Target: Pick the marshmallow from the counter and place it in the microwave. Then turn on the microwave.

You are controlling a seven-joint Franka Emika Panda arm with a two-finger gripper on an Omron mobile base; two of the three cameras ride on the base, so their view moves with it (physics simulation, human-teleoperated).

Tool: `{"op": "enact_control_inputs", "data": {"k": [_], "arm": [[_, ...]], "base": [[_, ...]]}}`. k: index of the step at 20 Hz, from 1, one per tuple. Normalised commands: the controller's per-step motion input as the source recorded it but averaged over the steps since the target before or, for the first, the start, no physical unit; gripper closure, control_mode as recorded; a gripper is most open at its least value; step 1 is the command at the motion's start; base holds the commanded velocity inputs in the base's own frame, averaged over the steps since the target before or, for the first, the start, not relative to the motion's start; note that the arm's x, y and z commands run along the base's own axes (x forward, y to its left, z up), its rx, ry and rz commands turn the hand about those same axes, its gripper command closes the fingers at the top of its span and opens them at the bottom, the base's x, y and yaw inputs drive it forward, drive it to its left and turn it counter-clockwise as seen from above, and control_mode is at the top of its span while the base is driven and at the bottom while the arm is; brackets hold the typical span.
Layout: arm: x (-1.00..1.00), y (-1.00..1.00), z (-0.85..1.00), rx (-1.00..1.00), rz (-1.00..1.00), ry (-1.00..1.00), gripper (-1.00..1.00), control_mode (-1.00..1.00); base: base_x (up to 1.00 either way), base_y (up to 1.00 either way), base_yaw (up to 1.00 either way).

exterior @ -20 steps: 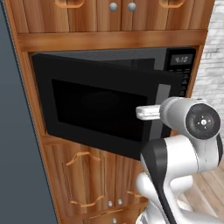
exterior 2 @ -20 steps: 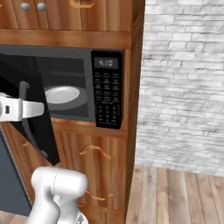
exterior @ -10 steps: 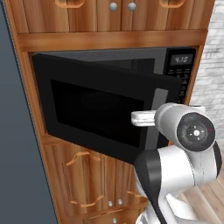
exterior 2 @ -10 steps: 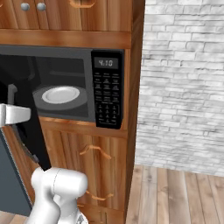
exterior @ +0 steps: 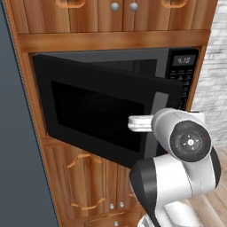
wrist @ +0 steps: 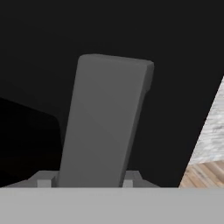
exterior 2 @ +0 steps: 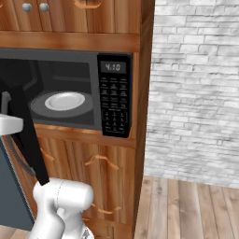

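Between the two finger tips (wrist: 43, 180) at the bottom of the hand view stands the grey handle (wrist: 105, 122) of the microwave (exterior 2: 70, 93) door, the tips set one on each side of it; whether they press on it I cannot tell. From the left base view the black door (exterior: 97, 111) hangs half open toward the near left. From the right base view the cavity shows a round white dish (exterior 2: 64, 101) and, right of it, the keypad (exterior 2: 114, 105); I cannot make out the marshmallow.

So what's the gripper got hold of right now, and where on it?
The gripper straddles the microwave door's grey handle near its middle; whether it is clamped cannot be told.
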Motion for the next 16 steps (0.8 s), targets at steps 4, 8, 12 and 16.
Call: {"op": "enact_control_inputs", "data": {"k": [4, 8, 12, 16], "arm": [[-0.10, 0.11, 0.00, 0.00, 0.00, 0.00, -1.00, -1.00], [-0.07, 0.18, 0.00, 0.00, 0.00, 0.00, -1.00, -1.00], [-0.13, 0.13, 0.00, 0.00, 0.00, 0.00, -1.00, -1.00], [-0.32, 0.07, 0.00, 0.00, 0.00, -0.03, -1.00, -1.00]], "base": [[0.00, 0.00, 0.00], [0.00, 0.00, 0.00], [0.00, 0.00, 0.00], [0.00, 0.00, 0.00]]}}
